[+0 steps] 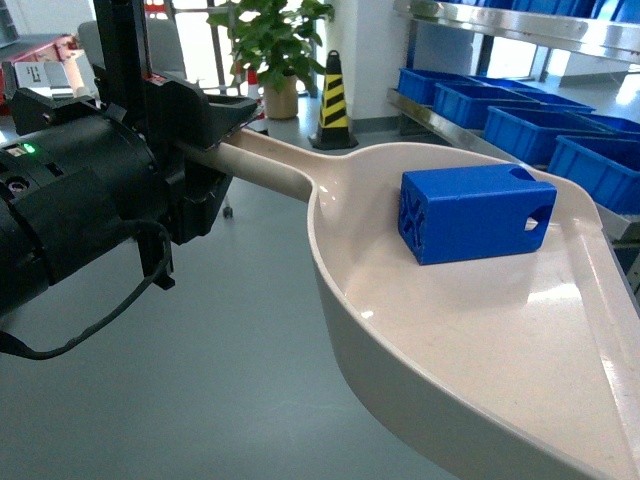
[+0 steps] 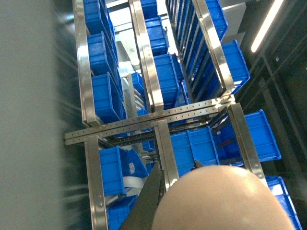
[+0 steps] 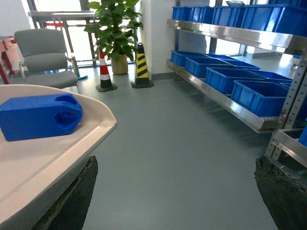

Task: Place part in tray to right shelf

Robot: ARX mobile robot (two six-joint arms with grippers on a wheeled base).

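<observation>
The left gripper (image 1: pixel 215 135) had its black jaws clamped on the long handle of the cream tray (image 1: pixel 450 330), which was held up in the air above the grey floor (image 1: pixel 200 380). The handle ran out from the jaws toward the wide scoop, so the scoop lay well out beyond the jaws on their far side. The blue part (image 1: pixel 475 212) lay on its side inside the scoop, resting on the flat bottom near the back wall, with a round hole and a notched end facing the open front lip.

In the left wrist view, the rounded cream handle end (image 2: pixel 223 199) filled the lower middle, with a dark finger (image 2: pixel 148 201) just beside it. Past the jaws stood the right shelf (image 2: pixel 144 123), its steel rails crossed by a perforated bar and stocked with blue crates (image 2: pixel 165 79).

In the right wrist view, the right gripper (image 3: pixel 172 191) had 2 dark fingers (image 3: pixel 72 196) far apart at the lower corners, the jaws wide with nothing between them. The tray's rim (image 3: pixel 57 153) sat over the left one, with the part (image 3: pixel 41 116) on it. Ahead of the jaws lay open floor, with the shelf (image 3: pixel 230 103) off to their right, and a potted plant (image 3: pixel 112 28), a striped cone (image 3: pixel 142 67) and a grey chair (image 3: pixel 45 57) further off.
</observation>
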